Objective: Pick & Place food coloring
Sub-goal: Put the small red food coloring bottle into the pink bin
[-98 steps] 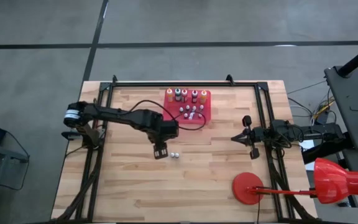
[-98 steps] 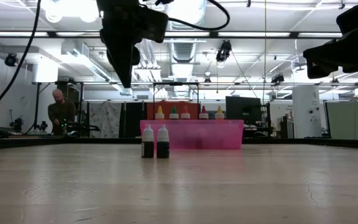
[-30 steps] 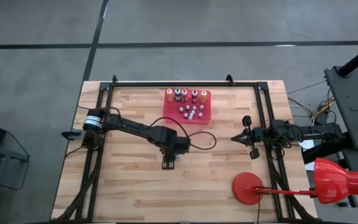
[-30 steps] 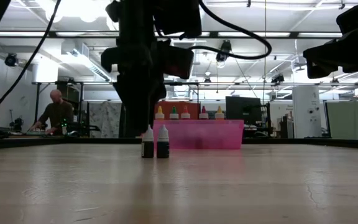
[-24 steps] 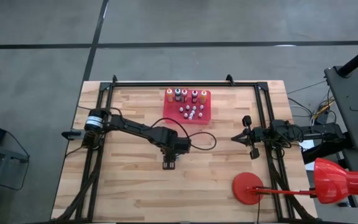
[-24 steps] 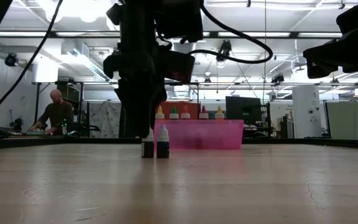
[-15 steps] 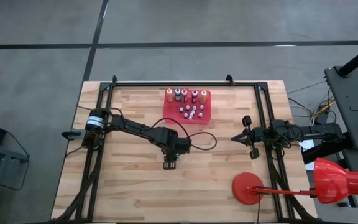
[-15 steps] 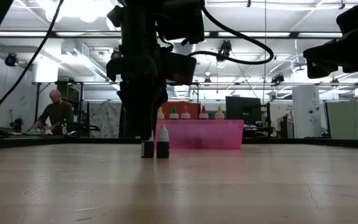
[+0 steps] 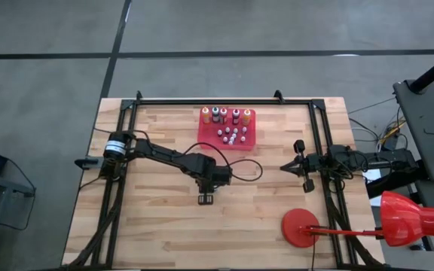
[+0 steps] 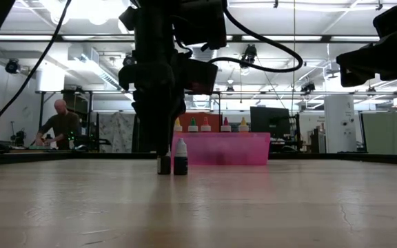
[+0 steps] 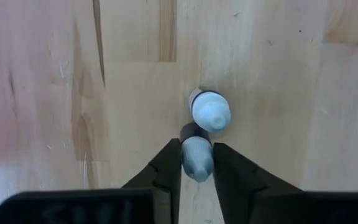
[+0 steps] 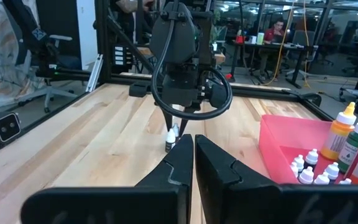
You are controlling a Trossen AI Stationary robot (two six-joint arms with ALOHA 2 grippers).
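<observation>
Two tiny food coloring bottles with dark bodies and pale caps stand side by side on the wooden table, one (image 11: 197, 155) between my left gripper's fingers and one (image 11: 211, 112) just beyond it. My left gripper (image 9: 206, 198) points down over the first bottle (image 10: 163, 165) and is closing on it; the second (image 10: 180, 157) stands free on its base. More bottles stand in the red tray (image 9: 249, 120) at the far middle. My right gripper (image 9: 283, 167) waits shut at the table's right side. My left gripper has the bottle's capped upper part (image 11: 197, 146) between its two fingers (image 11: 169, 168), one on each side. The fingers come from above, pointing down. The bottle stands upright with its base (image 10: 163, 171) on the table.
The free bottle stands right beside the other one, nearly touching it. The pink-red tray (image 10: 253, 148) stands behind them toward the far edge. A red round-based object (image 9: 300, 227) lies at the near right. Black frame rails (image 9: 119, 150) run along the table's sides. A person (image 10: 60, 124) is in the room behind.
My left gripper has gone down over the left one of the two bottles, so that bottle's cap, plain a second ago in the low view, is now hidden by the fingers. Both bottles have stayed in place on the table.
</observation>
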